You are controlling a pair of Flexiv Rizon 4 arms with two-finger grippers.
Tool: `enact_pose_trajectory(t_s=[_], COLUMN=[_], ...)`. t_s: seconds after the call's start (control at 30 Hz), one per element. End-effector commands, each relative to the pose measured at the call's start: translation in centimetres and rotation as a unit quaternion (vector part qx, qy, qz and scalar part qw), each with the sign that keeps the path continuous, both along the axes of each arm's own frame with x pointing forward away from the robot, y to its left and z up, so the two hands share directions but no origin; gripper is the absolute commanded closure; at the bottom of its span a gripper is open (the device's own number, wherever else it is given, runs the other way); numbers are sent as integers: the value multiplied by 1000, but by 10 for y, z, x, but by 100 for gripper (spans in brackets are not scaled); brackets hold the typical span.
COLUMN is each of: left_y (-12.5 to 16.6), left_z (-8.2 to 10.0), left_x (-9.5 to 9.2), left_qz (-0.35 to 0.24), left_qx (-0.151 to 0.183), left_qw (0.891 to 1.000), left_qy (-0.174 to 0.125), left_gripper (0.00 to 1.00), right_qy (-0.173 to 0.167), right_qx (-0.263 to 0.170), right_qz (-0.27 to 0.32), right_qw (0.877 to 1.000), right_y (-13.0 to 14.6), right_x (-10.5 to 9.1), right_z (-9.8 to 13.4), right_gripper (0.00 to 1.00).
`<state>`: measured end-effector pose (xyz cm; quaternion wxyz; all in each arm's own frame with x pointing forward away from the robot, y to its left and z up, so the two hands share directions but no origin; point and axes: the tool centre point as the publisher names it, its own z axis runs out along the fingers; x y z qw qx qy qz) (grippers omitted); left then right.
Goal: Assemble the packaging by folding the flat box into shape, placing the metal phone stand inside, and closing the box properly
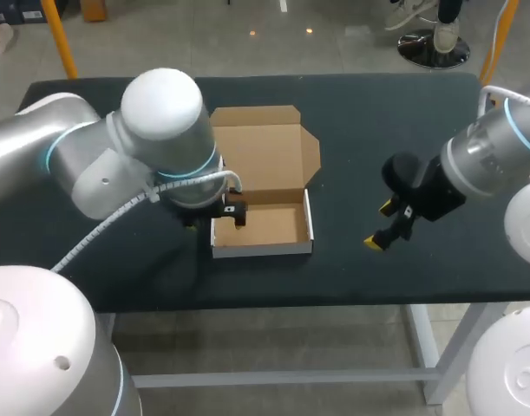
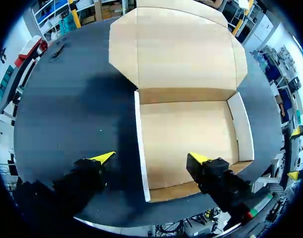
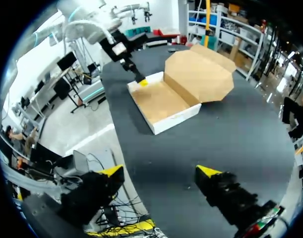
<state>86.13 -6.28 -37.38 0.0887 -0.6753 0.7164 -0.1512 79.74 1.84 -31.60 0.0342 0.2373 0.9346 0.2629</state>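
Black desk point(image 1: 403, 113) carries the cardboard box point(image 1: 263, 227). Its tray is folded up, with only bare cardboard floor showing, and the lid point(image 1: 265, 152) lies open flat behind it.

The left end effector point(image 2: 151, 157) has its fingers apart and straddles one tray side wall, one finger inside and one outside over the desk. The left wrist view shows this; in the head view the arm only partly hides it.

The right end effector point(image 3: 161, 171) also has its fingers apart and holds nothing. The box is ahead of it, well apart.

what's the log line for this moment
box: folded, lid open, empty | left pincer: open, astride box wall | right pincer: open, off box
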Motion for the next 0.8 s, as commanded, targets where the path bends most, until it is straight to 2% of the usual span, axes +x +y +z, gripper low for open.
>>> enact_pose_trajectory(t_s=[0.03, 0.3, 0.4, 0.67, 0.8], left_y=[17, 30, 39, 57, 67], left_z=[27, 68, 82, 107, 116], left_x=[-22, -55, -66, -96, -107], left_qz=[-62, -128, -146, -174, -172], left_qx=[-128, -208, -224, -233, -238], left_qw=[990, 970, 964, 957, 956], left_qy=[-5, -6, -4, 2, 8], left_gripper=[0, 0, 0, 0, 0], right_qy=[0, 6, 12, 20, 41], right_qx=[5, 15, 18, 31, 44], right_qz=[-3, -50, -68, -117, -156], right_qw=[1000, 999, 997, 992, 986], right_y=[-5, -14, -18, -30, -39], right_x=[-2, -1, -1, -6, -11], right_z=[4, 13, 17, 30, 35], right_gripper=[0, 0, 0, 0, 0])
